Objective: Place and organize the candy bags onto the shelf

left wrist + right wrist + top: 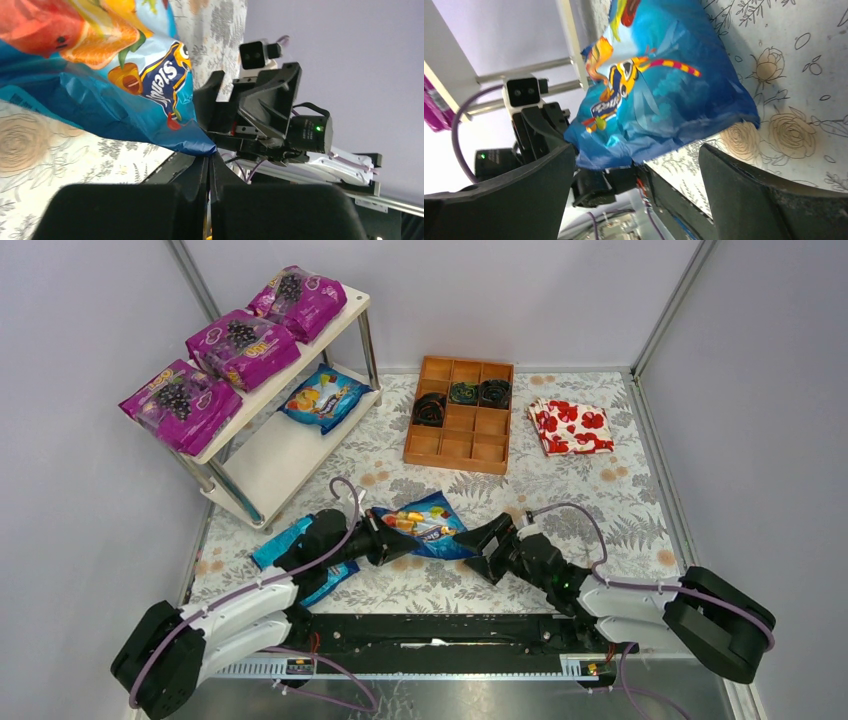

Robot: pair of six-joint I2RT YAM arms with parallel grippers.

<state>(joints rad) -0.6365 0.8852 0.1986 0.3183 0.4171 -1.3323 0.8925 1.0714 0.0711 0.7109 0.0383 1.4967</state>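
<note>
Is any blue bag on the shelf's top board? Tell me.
No: the top board holds only three purple bags; one blue bag lies on the lower board.

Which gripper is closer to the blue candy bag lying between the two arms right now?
Left. The left gripper is shut on a corner of the blue candy bag; the right gripper sits open just off its opposite end.

top: overhead, far | wrists: low, close, facing each other | shared: blue bag [432, 527]
</note>
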